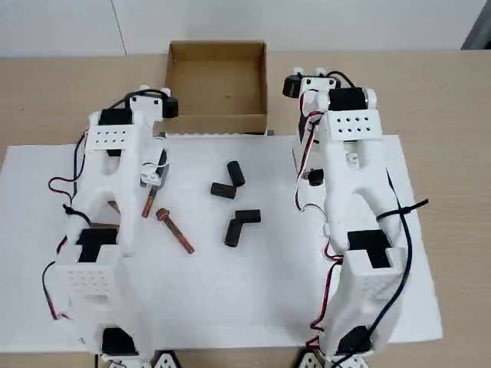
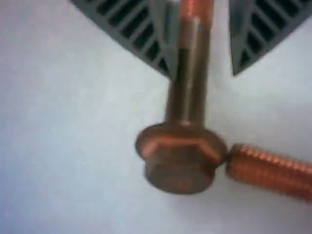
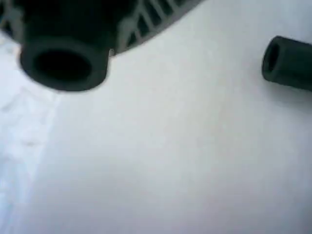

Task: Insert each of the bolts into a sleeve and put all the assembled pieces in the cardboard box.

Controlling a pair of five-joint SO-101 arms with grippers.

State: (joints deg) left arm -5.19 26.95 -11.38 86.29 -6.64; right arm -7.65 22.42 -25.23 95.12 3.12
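- High view: the cardboard box [image 1: 217, 121] stands on the table [image 1: 453, 92] at 12 o'clock, touching the far edge of the white sheet [image 1: 253, 299].
- The left gripper [image 1: 156, 182] is at 9 o'clock on the sheet, at the upper end of a slanted copper bolt [image 1: 149, 205]. A second bolt [image 1: 176, 231] lies just beside it, toward 4 o'clock.
- Four loose sleeves [image 1: 223, 190] lie in two pairs near the sheet's centre, well apart from the box.
- The right gripper [image 1: 313, 172] is at 3 o'clock, grasping a black sleeve [image 1: 314, 177].
- Left wrist view: the bolt [image 2: 187, 117] runs between the jaws of the left gripper [image 2: 200, 58]. The gripper is not clenched: one jaw meets the shaft, and a strip of sheet shows before the other.
- The threaded end of a further bolt [image 2: 270, 170] lies just beside the first bolt's head.
- Right wrist view: the right gripper [image 3: 141, 22] is clamped on the black sleeve [image 3: 63, 63], whose open bore faces the camera. A loose sleeve [image 3: 287, 63] lies apart on the sheet [image 3: 161, 161].
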